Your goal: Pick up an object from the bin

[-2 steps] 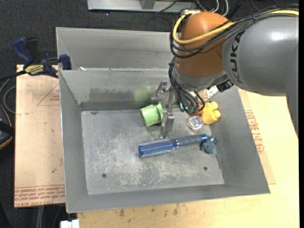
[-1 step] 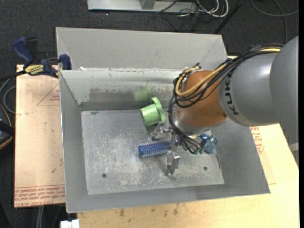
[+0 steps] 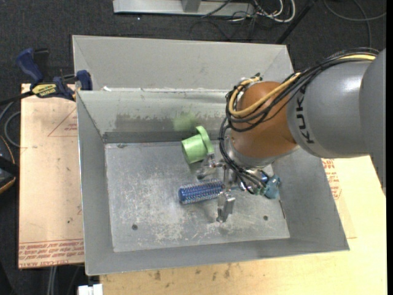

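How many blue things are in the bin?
2. A bumpy blue roller lies mid-floor, below the green roll. A small blue piece peeks out from under the arm on the right. The arm may hide more.

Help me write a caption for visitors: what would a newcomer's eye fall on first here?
The grey arm with its orange wrist cover, reaching in from the right, dominates. Its gripper hangs open at mid-floor of the bin, fingers either side of the right end of a blue ridged roller. A pale green spool-like cup lies just behind, near the back wall.
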`<state>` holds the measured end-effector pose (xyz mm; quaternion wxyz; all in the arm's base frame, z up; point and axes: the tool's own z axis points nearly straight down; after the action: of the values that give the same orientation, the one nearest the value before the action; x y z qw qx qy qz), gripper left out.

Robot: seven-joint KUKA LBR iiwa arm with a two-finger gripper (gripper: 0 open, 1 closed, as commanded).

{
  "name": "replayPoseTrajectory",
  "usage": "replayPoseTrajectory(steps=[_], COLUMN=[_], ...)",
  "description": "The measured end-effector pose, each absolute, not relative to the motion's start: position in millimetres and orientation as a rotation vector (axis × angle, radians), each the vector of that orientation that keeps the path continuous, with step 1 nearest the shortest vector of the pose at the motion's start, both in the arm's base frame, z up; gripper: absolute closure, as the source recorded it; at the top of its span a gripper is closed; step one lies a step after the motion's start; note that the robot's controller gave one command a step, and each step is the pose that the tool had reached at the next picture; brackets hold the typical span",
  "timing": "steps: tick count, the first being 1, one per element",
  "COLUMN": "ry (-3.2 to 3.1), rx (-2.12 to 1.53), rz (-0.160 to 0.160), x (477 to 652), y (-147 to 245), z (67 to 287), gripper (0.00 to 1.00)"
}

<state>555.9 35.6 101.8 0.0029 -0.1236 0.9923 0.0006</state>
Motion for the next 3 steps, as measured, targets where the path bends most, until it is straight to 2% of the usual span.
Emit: replayPoseTrajectory(steps=[1,2,3], ry=[3.125,3.12,3.124], rx=[-0.287,-0.27,-0.267], rz=[0.001,0.0,0.0], x=[570.3,582.1,584.3], y=[19.1,39.7,39.6], z=[109.8,71.7,74.5], gripper=[0.0,0.0,0.0])
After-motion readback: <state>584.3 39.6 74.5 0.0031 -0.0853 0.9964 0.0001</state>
